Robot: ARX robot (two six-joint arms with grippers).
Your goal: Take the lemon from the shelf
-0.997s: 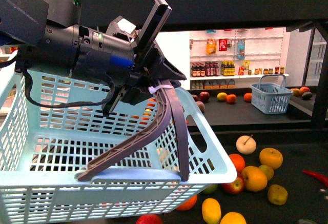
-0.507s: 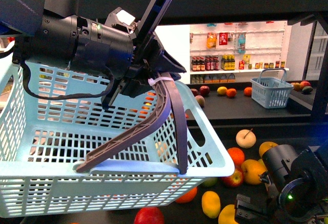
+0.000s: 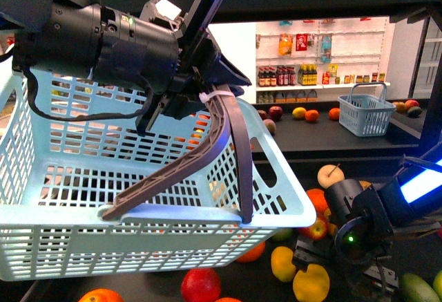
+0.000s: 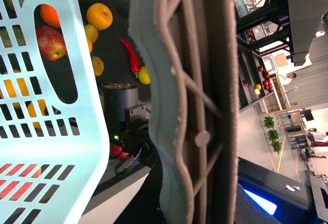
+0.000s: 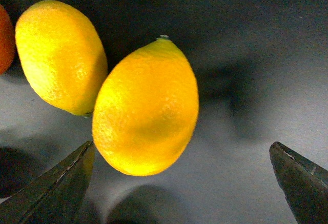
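Pale blue basket [image 3: 138, 198] fills the left half of the front view, hanging tilted by its brown handle [image 3: 228, 143] from the left gripper [image 3: 210, 91]. A white tie wraps the handle at the gripper. Left wrist view shows only handle and basket wall up close, so cannot tell whether the left fingers clamp the handle.

Shelf [image 3: 324, 153] has black decks stepping down toward the robot, with fruit scattered on them. A small grey-blue basket [image 3: 366, 117] sits on the far deck.

Right arm [image 3: 362, 222] comes in low from the right, over the near deck, with its gripper pointing down at the fruit.

In the right wrist view, the right gripper [image 5: 182, 143] has its fingers [image 5: 51, 188] spread wide and holding nothing. The lemon [image 5: 146, 108] lies on the dark deck between them, much nearer one finger than the other, not touched by either. In the front view it lies just under the right gripper at the bottom edge.

A second yellow fruit [image 5: 61, 55] lies against the lemon's side, outside the fingers' gap.

Red apple [image 3: 200, 285] and orange [image 3: 252, 271] lie on the near deck under the basket. Red pepper [image 4: 130, 55] shows in the left wrist view.
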